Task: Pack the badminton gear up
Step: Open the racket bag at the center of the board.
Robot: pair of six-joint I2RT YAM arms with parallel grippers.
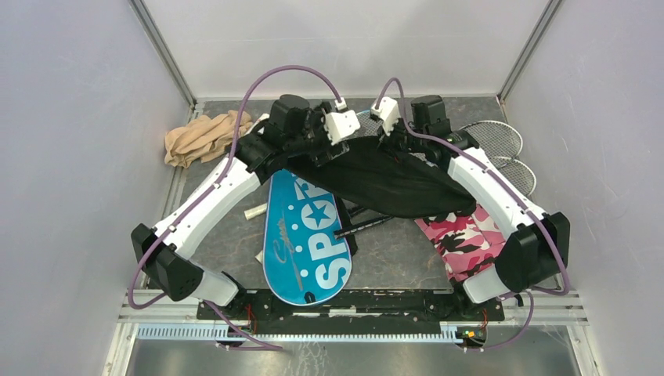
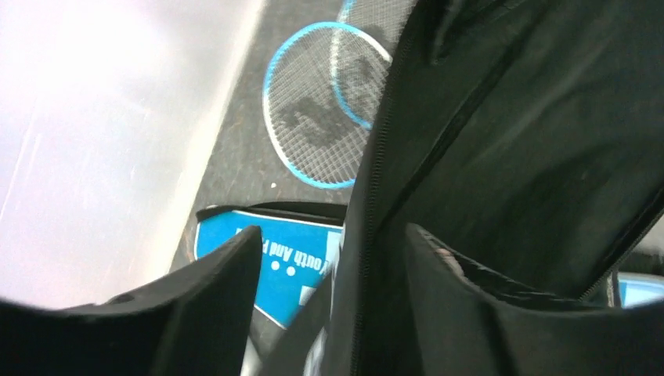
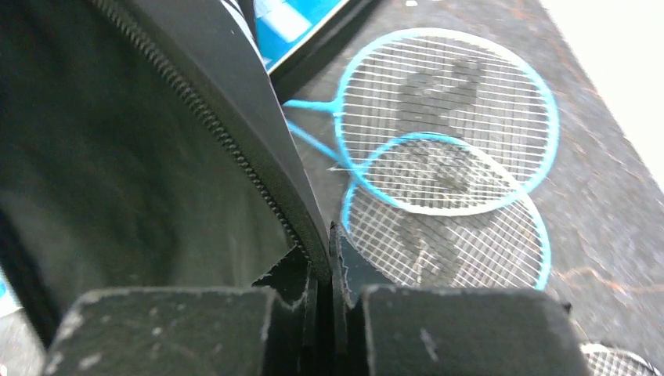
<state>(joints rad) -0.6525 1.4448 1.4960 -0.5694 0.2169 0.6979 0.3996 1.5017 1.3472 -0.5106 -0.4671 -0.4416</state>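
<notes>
The black racket cover (image 1: 384, 180) hangs lifted between both grippers at the back of the table. My right gripper (image 3: 329, 266) is shut on its zipper edge (image 3: 235, 133). My left gripper (image 2: 333, 258) stands open, with the cover's zipper edge (image 2: 376, 235) running between its fingers (image 2: 211, 298). The blue "SPORT" cover (image 1: 309, 243) lies flat below it, partly under the black one. Two blue-framed rackets (image 3: 446, 117) overlap on the table beside the right gripper. A silver racket head (image 1: 501, 141) shows at the back right. A white tube (image 1: 254, 212) peeks out left of the blue cover.
A tan cloth bundle (image 1: 203, 137) lies at the back left. A pink camouflage cloth (image 1: 470, 243) sits by the right arm. A thin black shaft (image 1: 364, 227) sticks out under the black cover. White walls close in both sides and the back.
</notes>
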